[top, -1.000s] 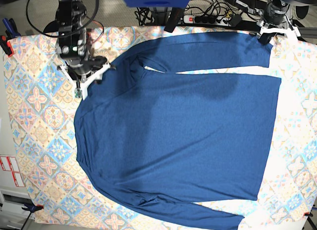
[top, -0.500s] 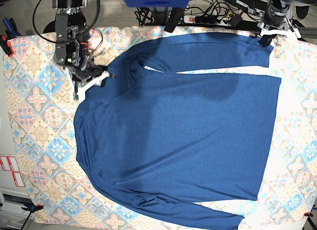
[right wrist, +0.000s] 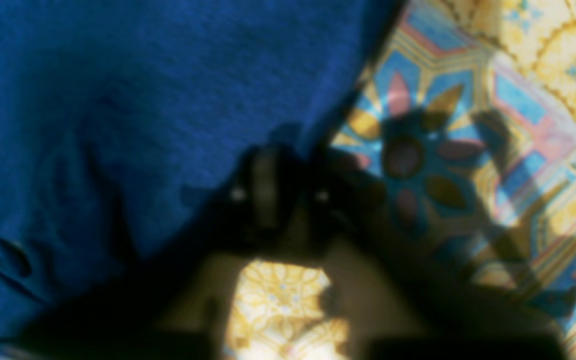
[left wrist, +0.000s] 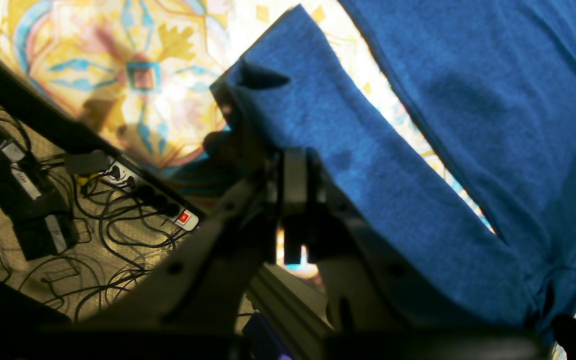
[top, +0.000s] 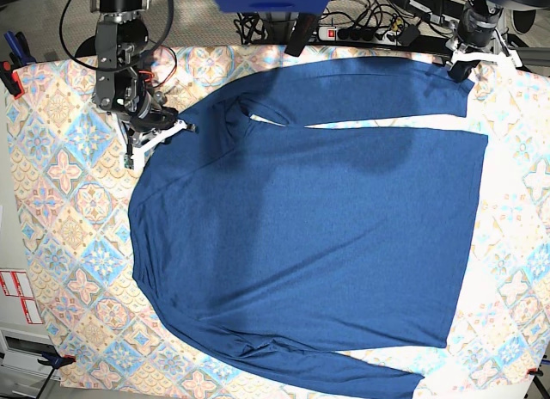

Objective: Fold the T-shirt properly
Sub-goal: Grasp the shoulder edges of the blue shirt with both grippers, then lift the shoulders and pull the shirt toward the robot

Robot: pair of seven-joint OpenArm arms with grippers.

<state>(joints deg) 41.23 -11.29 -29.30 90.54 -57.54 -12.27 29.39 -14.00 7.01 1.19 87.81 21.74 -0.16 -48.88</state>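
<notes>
T-shirt (top: 309, 227) lies flat on the tablecloth-covered desk (top: 69, 210), sleeves out. Right claw (top: 155, 132) pressed together at the shoulder edge, pinch unclear through blur. Left claw (top: 464, 64) clamps the far cuff. Lift both together, keep the sleeve taut.

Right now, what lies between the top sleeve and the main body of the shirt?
In the base view, a narrow strip of bare patterned tablecloth separates the sleeve from the shirt's body.

T-shirt (top: 309, 236) spread flat on patterned tablecloth (top: 69, 210).
</notes>
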